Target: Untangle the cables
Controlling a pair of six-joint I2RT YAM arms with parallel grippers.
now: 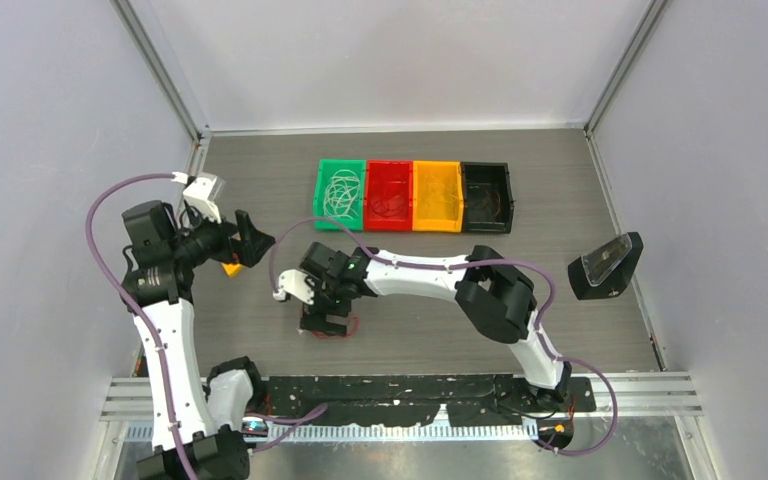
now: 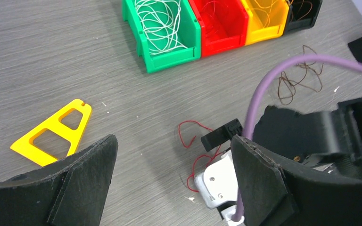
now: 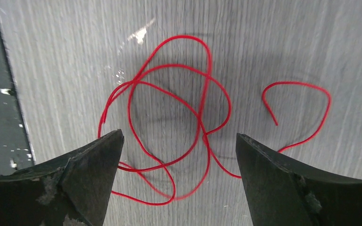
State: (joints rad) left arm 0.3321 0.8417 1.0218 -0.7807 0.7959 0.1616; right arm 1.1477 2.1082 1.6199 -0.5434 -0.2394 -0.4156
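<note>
A red cable lies in loose overlapping loops on the grey table, directly under my right gripper. That gripper is open, one finger on each side of the loops and nothing pinched between them. From the top view the right gripper points down at the red cable. My left gripper hovers to the left, open and empty, looking at the red cable and the right wrist. A dark brown cable lies curled on the table farther right. White cables fill the green bin.
Green, red, yellow-orange and black bins stand in a row at the back. A yellow triangular frame lies flat near the left gripper. A black stand with a clear plate sits at the right edge.
</note>
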